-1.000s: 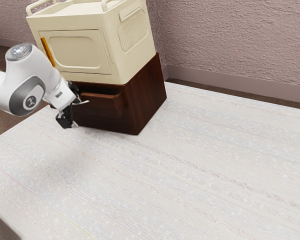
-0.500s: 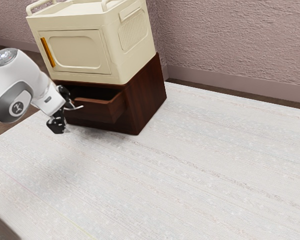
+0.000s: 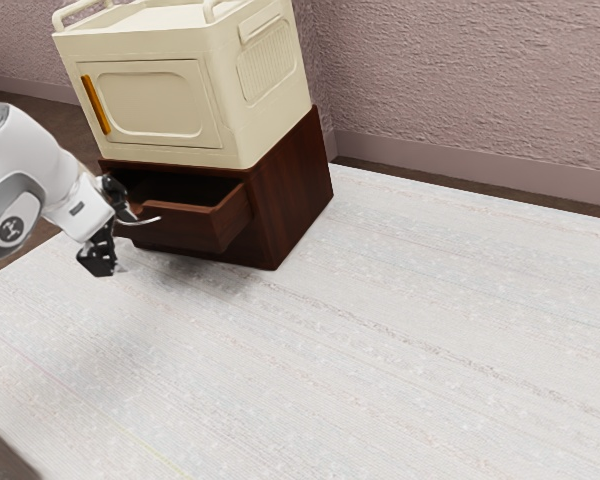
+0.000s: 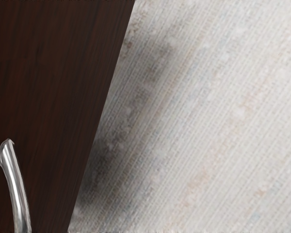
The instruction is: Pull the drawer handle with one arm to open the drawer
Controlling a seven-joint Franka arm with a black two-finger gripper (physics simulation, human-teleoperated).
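At the dark brown cabinet's front, my gripper (image 3: 114,232) stands open, one black finger above the other with a wide gap. The silver handle (image 3: 145,220) reaches out from beside the upper finger; the lower finger is well below it, apart from it. The exact contact at the upper finger is hidden. The drawer (image 3: 185,229) is pulled partly out, its inside showing from above. In the wrist view the curved metal handle (image 4: 17,194) lies against the dark drawer front (image 4: 53,77).
A cream cabinet (image 3: 160,105) with an orange handle rests on the brown cabinet (image 3: 294,190). Pale floor (image 3: 360,350) spreads in front, and a textured wall (image 3: 480,90) rises behind. Some dark shadow lies on the floor below the drawer.
My hand has moved toward the exterior view's left and slightly down. The drawer came out along with it, from slightly open to clearly open, its handle staying beside the upper finger.
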